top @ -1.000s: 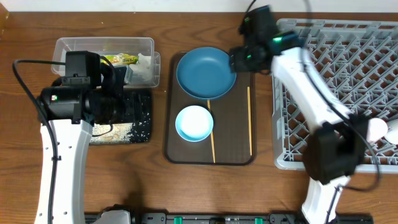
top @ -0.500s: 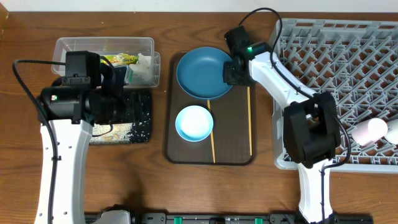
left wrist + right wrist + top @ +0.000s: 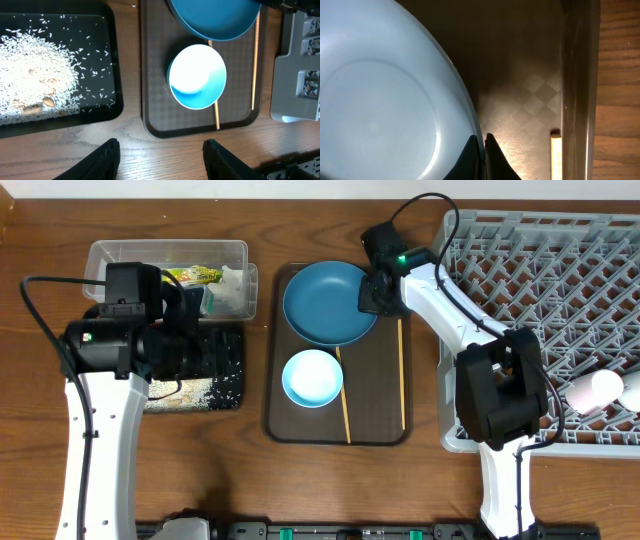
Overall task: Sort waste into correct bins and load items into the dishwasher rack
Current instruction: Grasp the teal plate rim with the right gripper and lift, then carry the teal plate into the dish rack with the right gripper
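Within the pinching right claw (image 3: 483,145): rim of dark-blue dish (image 3: 380,110).

tub (image 3: 130,255) behind rice (image 3: 190,388) | dish (image 3: 325,300) behind bowl (image 3: 312,377) on serving tray (image 3: 380,405) | rack (image 3: 560,280) right

The big dark-blue dish (image 3: 328,300) sits near the bench's far edge. The right gripper (image 3: 372,295) pinches its right rim. The small light-blue bowl (image 3: 313,377) stands upright just in front of it, with two thin chopsticks (image 3: 402,370) lying to its right. White rice (image 3: 185,388) lies in the black tray (image 3: 228,345) at the left. The wrapper (image 3: 193,276) and tissue (image 3: 232,283) are in the clear tub (image 3: 165,248) behind it. The grey rack (image 3: 540,270) fills the right end, with a pale cup (image 3: 592,390) on its side inside.
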Controlling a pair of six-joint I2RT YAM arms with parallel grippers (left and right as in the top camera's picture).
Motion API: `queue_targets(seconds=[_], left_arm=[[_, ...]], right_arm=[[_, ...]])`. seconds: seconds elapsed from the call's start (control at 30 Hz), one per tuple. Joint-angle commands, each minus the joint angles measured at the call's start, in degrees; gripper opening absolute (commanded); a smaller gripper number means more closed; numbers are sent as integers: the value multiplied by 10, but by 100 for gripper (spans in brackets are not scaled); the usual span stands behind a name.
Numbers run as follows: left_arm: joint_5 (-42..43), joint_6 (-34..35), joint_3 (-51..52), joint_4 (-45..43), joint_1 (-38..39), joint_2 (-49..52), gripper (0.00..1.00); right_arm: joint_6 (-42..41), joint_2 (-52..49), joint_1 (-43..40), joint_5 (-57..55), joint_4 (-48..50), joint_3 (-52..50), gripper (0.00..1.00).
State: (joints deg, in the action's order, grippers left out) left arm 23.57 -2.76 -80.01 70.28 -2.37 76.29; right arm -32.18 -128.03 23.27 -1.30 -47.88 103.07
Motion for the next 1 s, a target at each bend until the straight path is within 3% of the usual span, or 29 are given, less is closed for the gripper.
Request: queue_targets(seconds=[0.0,0.3,0.53,0.8,0.97], left_arm=[[-5,5,0,2,-2,1,57],[-5,5,0,2,-2,1,57],[-5,5,0,2,-2,1,57],[-5,5,0,2,-2,1,57],[-5,5,0,2,-2,1,57]], right_arm=[[-25,-5,3,-13,-2,2,1],[12,56,-26,-31,-5,20,1],[97,186,-83,-158,-8,30,1],[346,304,-188,-254,50,30,1],[506,316,-245,-378,89,30,1]])
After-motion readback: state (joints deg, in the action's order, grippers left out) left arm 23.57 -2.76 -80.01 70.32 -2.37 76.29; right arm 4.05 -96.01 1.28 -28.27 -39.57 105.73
